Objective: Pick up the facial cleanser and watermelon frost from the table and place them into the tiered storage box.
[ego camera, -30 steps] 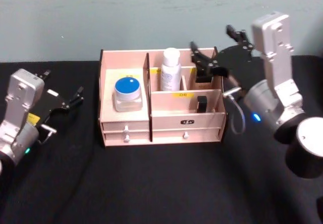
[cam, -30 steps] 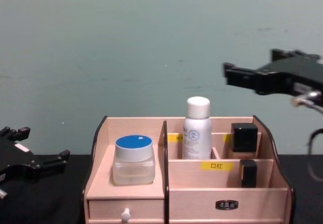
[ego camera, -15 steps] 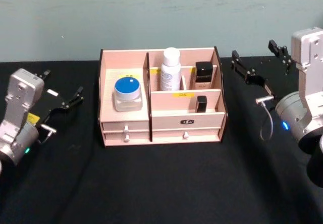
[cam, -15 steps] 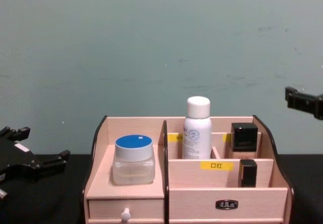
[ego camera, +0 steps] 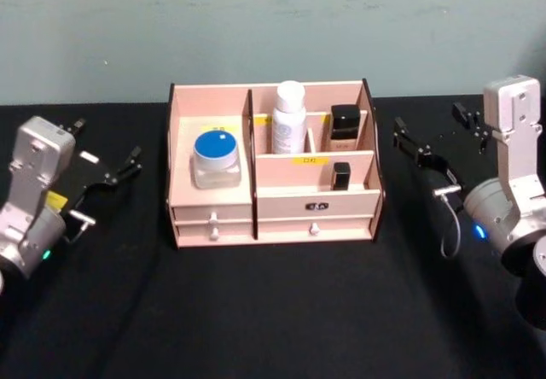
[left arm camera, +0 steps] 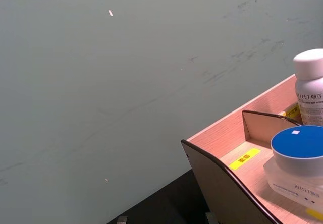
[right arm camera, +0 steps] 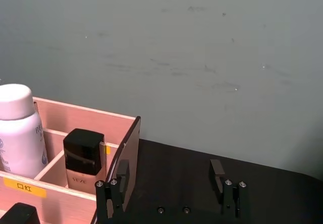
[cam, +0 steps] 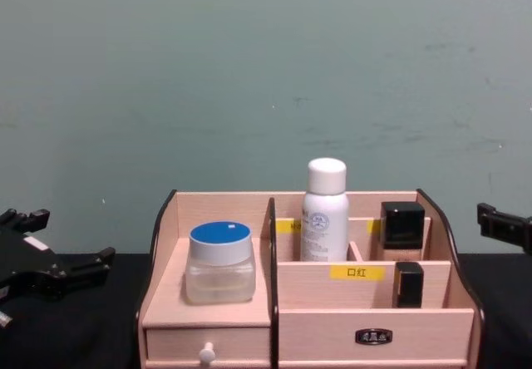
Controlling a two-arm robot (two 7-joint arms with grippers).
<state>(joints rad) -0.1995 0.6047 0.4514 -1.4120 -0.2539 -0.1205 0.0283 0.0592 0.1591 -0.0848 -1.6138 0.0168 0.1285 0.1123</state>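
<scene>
Inside tiered storage box (ego camera: 273,212): white bottle (ego camera: 288,118), yellow labels (cam: 357,273), one reading 口红.

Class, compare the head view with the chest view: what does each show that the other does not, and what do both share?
Head view alone: the drawer knobs on both lower drawers and the black tabletop in front. Chest view alone: a front-on look at the characters on the yellow label. Both share the tiered storage box, blue-lidded jar, white bottle, left end effector and right end effector, both open.
</scene>
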